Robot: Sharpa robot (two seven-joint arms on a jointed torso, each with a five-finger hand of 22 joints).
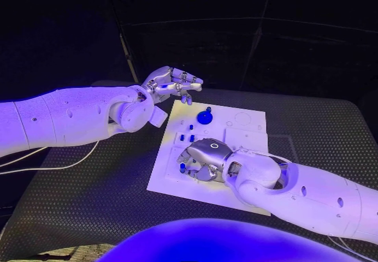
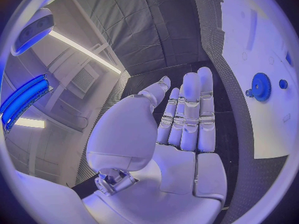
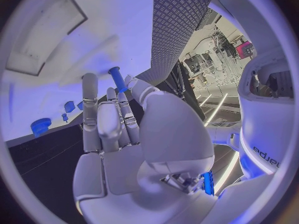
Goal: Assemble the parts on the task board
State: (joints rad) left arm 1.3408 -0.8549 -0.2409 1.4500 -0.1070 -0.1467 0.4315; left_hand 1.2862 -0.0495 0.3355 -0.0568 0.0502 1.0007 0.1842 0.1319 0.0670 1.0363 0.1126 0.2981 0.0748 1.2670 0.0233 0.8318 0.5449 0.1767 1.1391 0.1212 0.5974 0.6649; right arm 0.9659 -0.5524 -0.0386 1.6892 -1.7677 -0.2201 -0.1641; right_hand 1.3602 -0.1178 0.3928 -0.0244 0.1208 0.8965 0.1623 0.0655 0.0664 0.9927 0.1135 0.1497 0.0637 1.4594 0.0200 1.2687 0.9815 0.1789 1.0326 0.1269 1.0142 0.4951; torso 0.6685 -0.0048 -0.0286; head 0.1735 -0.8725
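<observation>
**Right hand pinched a peg over the board; left hand hung bare past its far edge**

The table [image 1: 94, 185] carried the board [image 1: 169, 180] at its middle. The right hand [image 1: 203, 159] sat low over the board's near half, palm down. In the right wrist view its fingers [image 3: 91, 109] lay close together, and a small blue peg [image 3: 116, 79] stood pinched at their tips against the thumb.

The left hand [image 1: 173, 83] hung above the table just beyond the board's far left corner, holding nothing; the left wrist view showed its fingers [image 2: 190, 109] straight and side by side, the thumb a little apart.

A blue gear [image 1: 205, 117] lay on the board between the two hands, nearer the left one. A few small blue parts [image 1: 190, 134] stood on the board just beyond the right hand.
</observation>
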